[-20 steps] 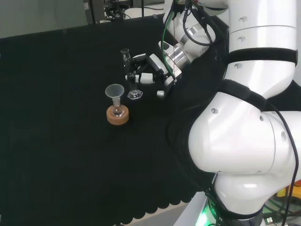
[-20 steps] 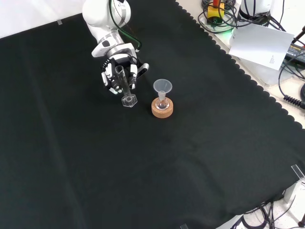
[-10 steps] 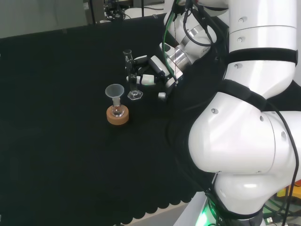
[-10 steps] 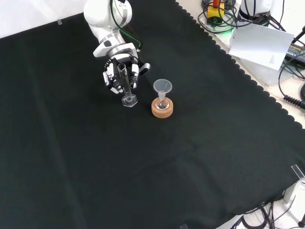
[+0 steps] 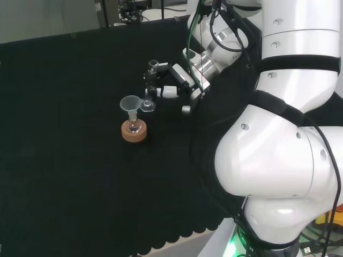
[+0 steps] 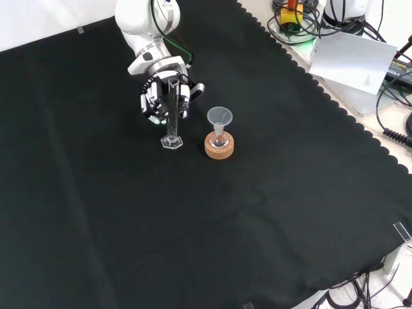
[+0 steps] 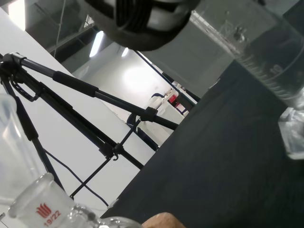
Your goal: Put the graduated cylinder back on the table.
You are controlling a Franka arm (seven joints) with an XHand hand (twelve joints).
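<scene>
The cylinder stands upright with its base on the cloth, just left of the cork stand in the front view. The hand curls round its upper part.

A clear funnel sits in a small flask on a cork ring. The black cloth covers the table; a white sheet lies beyond its scalloped edge.
</scene>
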